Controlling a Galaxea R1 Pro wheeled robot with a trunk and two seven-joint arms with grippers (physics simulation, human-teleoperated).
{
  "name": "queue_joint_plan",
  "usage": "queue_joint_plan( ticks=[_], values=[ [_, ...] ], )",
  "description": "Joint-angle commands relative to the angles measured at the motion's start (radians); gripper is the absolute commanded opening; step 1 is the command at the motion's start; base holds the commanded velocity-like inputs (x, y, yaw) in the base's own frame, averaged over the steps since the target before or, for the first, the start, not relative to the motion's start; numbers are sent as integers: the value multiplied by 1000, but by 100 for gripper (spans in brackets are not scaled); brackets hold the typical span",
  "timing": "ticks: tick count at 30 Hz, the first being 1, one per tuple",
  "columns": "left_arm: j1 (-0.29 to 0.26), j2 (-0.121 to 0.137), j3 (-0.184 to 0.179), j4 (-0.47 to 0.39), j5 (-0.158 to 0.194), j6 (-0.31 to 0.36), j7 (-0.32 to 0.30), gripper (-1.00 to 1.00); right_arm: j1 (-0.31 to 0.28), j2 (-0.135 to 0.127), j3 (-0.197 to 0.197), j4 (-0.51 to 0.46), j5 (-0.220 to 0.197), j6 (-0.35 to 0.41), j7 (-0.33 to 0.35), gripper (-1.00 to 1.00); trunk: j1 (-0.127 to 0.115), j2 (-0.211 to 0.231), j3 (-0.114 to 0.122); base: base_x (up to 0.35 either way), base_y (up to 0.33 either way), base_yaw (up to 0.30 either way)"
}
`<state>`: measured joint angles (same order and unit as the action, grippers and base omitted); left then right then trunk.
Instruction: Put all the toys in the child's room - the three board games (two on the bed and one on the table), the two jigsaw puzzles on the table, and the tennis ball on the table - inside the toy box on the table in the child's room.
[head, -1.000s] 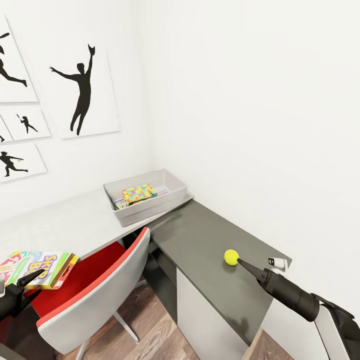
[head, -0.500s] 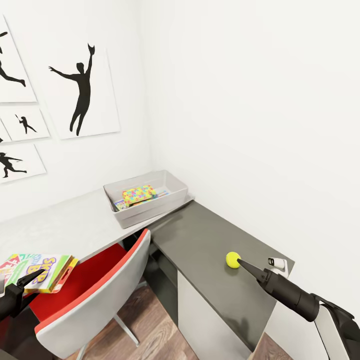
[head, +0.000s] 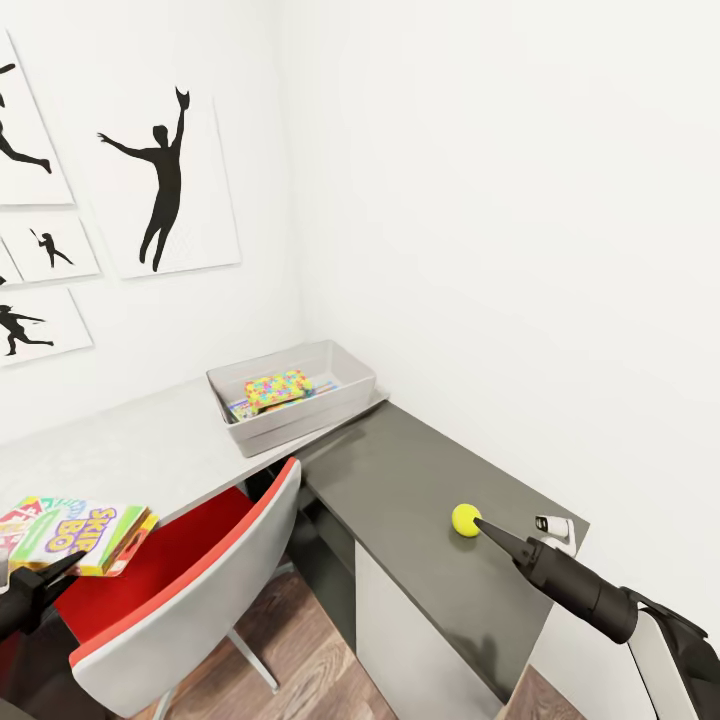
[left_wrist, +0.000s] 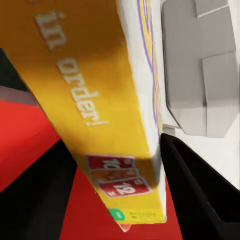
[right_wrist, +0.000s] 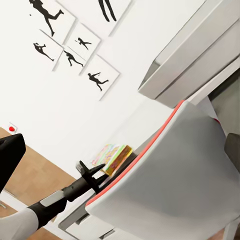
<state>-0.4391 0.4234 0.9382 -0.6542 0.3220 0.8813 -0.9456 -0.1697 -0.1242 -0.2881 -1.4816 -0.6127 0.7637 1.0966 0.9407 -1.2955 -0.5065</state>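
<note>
The white surface (head: 130, 440) runs along the wall with the silhouette pictures (head: 165, 170) and joins a lower dark grey section (head: 410, 500) in the corner. A grey chair with a red seat (head: 190, 590) is pushed in under the white part.

The light grey toy box (head: 300, 420) sits at the far end of the white surface, next to the grey section. Inside it lies a multicolour jigsaw puzzle (head: 277, 387), on top of other flat printed items too small to tell apart.

The Skip-Bo board game (head: 75, 533) is raised over the near edge of the white surface, above the chair seat. The left end effector (head: 45, 580) is clamped on that box's edge; the left wrist view shows a dark finger (left_wrist: 200, 195) pressed against its yellow side.

The tennis ball (head: 464, 518) rests on the dark grey section, around the middle of its right half. The right end effector (head: 495, 538) points at the ball, its tip just beside it, and its jaws are wide open.
</note>
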Motion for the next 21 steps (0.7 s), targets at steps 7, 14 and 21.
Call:
queue_joint_plan(
  ticks=[7,14,21],
  values=[
    [-1,0,2,-6,-14,-2,-7,-100,-1,0,0,0,-4,5,2,100,0,-1,-1,0,0,0],
    [-4,8,0,-16,-15,35,-8,-100,-1,0,0,1,-3,4,2,100,-8,13,5,0,0,0],
    [-7,37,-8,-19,-15,64,-10,-100,-1,0,0,1,-2,3,3,100,-35,62,27,0,0,0]
  ],
)
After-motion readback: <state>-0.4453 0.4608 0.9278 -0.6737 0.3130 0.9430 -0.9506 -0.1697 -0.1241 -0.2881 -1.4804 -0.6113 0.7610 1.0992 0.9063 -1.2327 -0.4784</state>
